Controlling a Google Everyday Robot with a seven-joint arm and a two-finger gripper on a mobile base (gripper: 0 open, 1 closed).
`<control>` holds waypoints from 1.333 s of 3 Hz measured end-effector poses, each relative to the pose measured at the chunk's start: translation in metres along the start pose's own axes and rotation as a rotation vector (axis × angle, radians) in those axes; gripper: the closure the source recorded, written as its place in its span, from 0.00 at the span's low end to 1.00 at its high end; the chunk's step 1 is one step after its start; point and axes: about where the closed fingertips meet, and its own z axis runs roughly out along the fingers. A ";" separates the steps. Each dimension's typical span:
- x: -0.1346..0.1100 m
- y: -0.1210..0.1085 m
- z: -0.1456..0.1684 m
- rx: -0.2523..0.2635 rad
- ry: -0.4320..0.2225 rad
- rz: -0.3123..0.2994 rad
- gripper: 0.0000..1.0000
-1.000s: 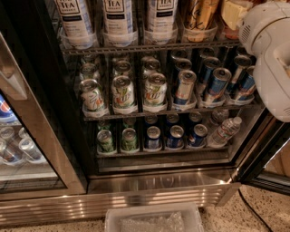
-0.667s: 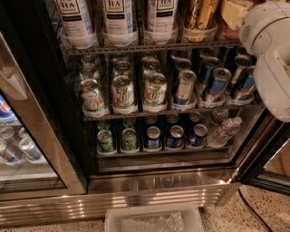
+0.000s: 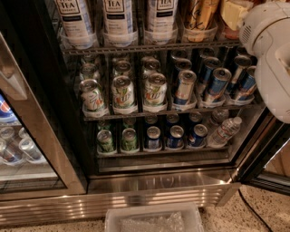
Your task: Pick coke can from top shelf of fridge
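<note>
The fridge (image 3: 158, 186) stands open in front of me, with a dark interior and a ribbed steel base. The top shelf (image 3: 149, 46) is a grey wire rack with clear plastic holders. It carries tall tea bottles (image 3: 118, 18) and a gold-and-black can (image 3: 199, 13). At its right end a reddish-orange thing (image 3: 230, 16) shows, half hidden by my arm; I cannot tell whether it is the coke can. My white arm (image 3: 272, 59) fills the upper right, in front of that end of the shelf. Part of my gripper, pale yellow, is in view there.
The middle rack holds green-white cans (image 3: 123, 93) and blue-silver cans (image 3: 217, 84). The lowest rack holds more cans and a lying water bottle (image 3: 224, 131). The black-framed door (image 3: 267, 149) hangs open at right. A steel-framed unit with a Pepsi logo (image 3: 4, 111) is at left. A clear bin (image 3: 154, 219) sits on the floor.
</note>
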 end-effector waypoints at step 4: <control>-0.103 -0.036 -0.040 0.023 -0.226 0.088 1.00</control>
